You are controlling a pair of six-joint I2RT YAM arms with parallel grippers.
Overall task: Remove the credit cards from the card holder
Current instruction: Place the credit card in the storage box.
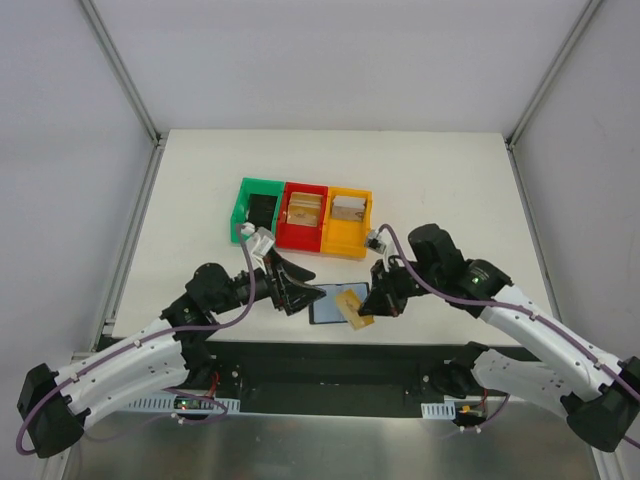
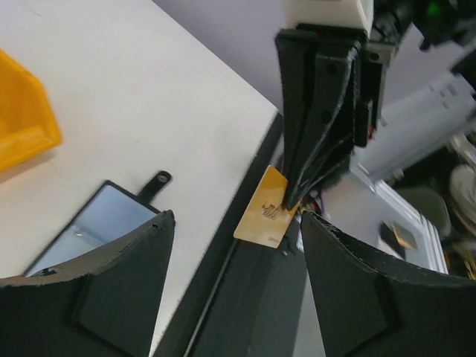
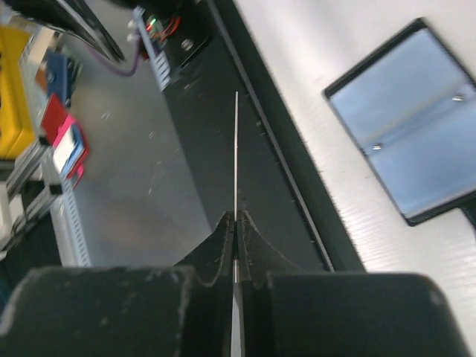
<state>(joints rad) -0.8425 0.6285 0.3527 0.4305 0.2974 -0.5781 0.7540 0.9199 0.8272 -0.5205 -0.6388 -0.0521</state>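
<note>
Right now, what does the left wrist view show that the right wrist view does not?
Only the left wrist view shows the gold face of the credit card and a corner of the orange bin. Only the right wrist view shows the card edge-on, a thin line, and both grey-blue panels of the card holder. Both show the right fingers shut on the card and the holder lying open on the table.
</note>
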